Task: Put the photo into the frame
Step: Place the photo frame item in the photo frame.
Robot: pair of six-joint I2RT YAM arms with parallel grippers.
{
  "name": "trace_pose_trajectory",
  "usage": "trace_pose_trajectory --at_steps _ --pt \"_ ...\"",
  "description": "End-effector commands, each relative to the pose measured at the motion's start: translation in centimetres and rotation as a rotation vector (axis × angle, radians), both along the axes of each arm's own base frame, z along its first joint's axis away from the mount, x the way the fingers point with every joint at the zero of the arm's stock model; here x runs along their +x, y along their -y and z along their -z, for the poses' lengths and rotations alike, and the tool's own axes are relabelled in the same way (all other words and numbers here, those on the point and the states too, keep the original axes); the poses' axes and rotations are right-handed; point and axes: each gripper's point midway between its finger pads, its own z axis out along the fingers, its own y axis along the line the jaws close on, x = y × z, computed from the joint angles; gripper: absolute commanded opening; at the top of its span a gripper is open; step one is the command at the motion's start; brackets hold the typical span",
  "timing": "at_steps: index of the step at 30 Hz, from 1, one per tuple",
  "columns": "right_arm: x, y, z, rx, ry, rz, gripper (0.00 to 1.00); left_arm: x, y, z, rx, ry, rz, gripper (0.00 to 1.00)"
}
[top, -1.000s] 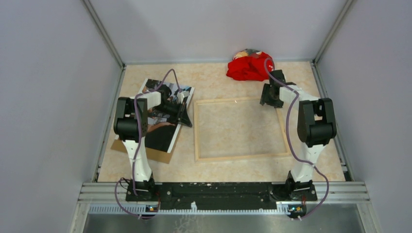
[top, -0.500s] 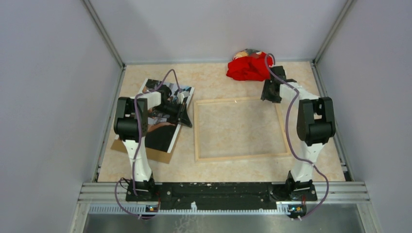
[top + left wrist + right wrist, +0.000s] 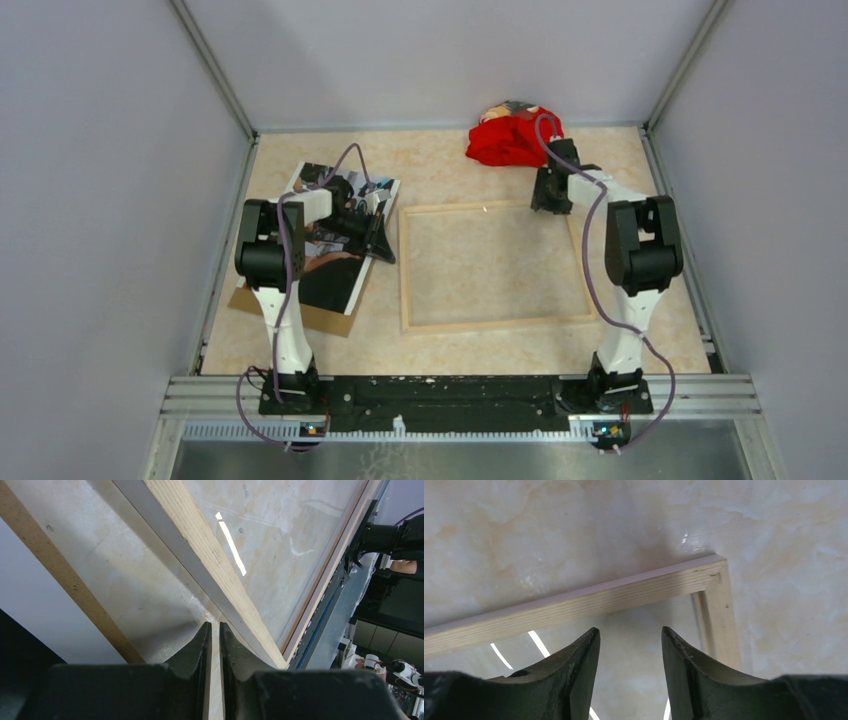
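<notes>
- At the middle of the counter (image 3: 450, 165), the frame (image 3: 490, 324) is laid flat with its light wood back upward; the marbled surface is seen through its opening
- To the left of the frame, the photo (image 3: 335, 268) is found picture side up and turned at an angle to the frame; it is rested on a brown backing board (image 3: 300, 315), whose near edge and corner are left showing beneath it; its right edge is just beside the frame's left rail, outside the frame
- At that right edge the left fingers (image 3: 197, 655) are placed, pointed toward the frame; they are drawn almost together, with only a narrow slit between them; whether the photo's edge is pinched cannot be told
- Above the frame's far right corner the right fingers (image 3: 579, 665) are held moderately apart; nothing is gripped between them; the corner joint is seen just beyond their tips in the right wrist view
- Behind the frame, near the back wall, a crumpled red cloth (image 3: 508, 143) is seen, apart from the frame
</notes>
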Motion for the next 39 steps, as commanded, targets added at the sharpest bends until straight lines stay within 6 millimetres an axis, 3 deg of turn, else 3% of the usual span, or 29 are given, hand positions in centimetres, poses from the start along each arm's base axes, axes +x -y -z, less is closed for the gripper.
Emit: trace_pose_trajectory --at_steps 1,8,30,35,39 --pt "1.8 -3.6 -3.1 0.029 0.095 -0.065 0.49 0.6 0.0 -0.5 -0.02 0.027 0.01 0.16" --pt "1.6 -7.0 -4.2 0.042 0.118 -0.121 0.49 0.6 0.1 -0.5 -0.022 0.026 0.01 0.16" --pt "0.8 -8.1 0.3 0.058 0.015 -0.13 0.49 0.6 0.0 -0.5 -0.02 0.026 0.013 0.16" --pt "1.3 -9.4 -1.9 0.077 0.068 -0.146 0.49 0.6 0.0 -0.4 -0.019 0.024 0.013 0.16" --pt "1.5 -11.9 -4.6 0.108 0.126 -0.184 0.5 0.6 0.0 -0.5 -0.022 0.023 0.011 0.15"
